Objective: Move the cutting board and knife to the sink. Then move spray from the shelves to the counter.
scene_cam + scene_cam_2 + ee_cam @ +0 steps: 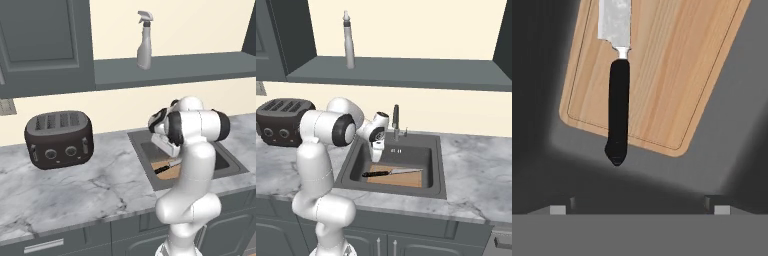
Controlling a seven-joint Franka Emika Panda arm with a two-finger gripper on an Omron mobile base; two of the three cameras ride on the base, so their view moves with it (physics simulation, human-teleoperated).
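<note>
Marble counter runs across the left base view, with a dark toaster on it at the left. Above, the spray stands upright on the shelf. At right is the sink; inside it, partly behind the arm, lie a bit of the board and the knife.

From the right base view, the board lies flat on the sink floor with the knife on top, handle toward the left. The gripper hangs above the basin's left part, apart from both. Behind stands the faucet.

Looking down from the hand, the knife rests on the board, its black handle overhanging the near edge. 2 fingertips stand wide apart, holding nothing.
</note>
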